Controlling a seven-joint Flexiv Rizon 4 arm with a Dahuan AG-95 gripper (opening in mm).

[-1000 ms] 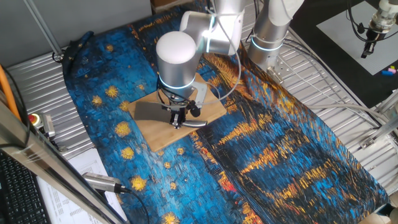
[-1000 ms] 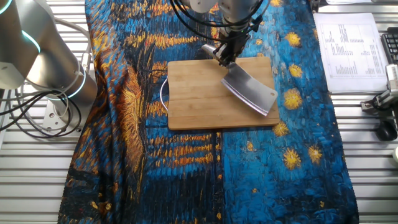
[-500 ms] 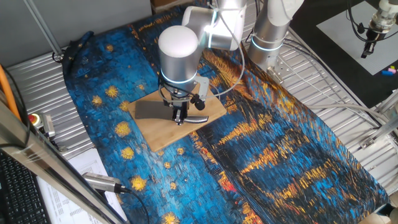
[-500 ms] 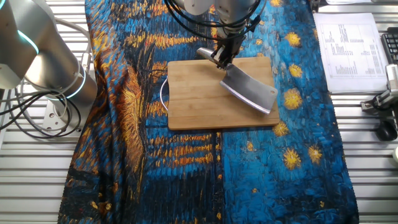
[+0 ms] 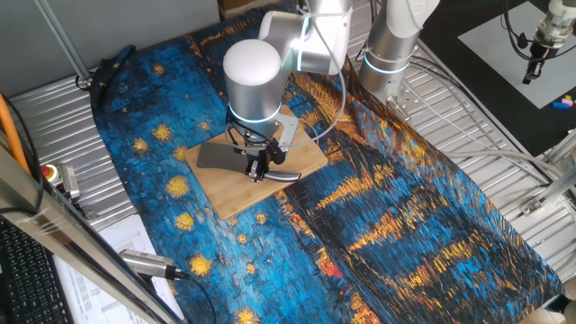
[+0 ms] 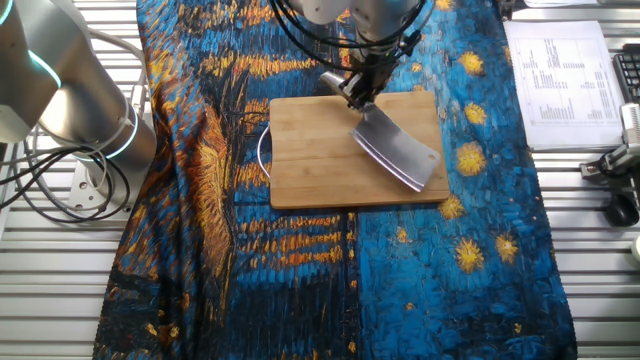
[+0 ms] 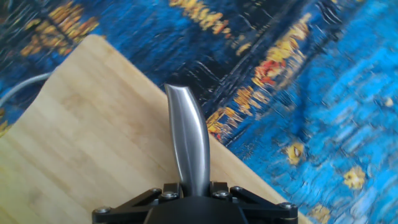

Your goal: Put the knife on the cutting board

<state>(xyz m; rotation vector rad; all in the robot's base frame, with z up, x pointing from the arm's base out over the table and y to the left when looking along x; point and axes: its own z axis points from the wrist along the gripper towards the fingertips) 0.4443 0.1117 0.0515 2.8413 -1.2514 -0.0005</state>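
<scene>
The cutting board [image 6: 320, 160] is a light-tan bamboo rectangle on the blue-and-orange cloth; it also shows in one fixed view [image 5: 236, 196] and in the hand view [image 7: 93, 137]. My gripper [image 6: 357, 93] is shut on the knife's slim silver handle [image 7: 188, 140], near the board's far edge. The knife's broad grey blade [image 6: 398, 155] slants over the board's right half, on or just above the wood. In one fixed view the gripper [image 5: 259, 169] hangs over the board, with the blade [image 5: 216, 158] to its left and the handle end [image 5: 286, 176] to its right.
A painted cloth [image 5: 405, 216] covers the table. A silver cylindrical tool with a black cable [image 5: 148, 262] lies at the front left, by papers [image 6: 560, 70]. A second arm's base [image 6: 70, 90] stands beside the cloth. A metal loop handle is at the board's left edge.
The gripper, still holding the knife, has shifted slightly over the board and back. The blade has turned a little and sits a bit closer to the board's near edge.
</scene>
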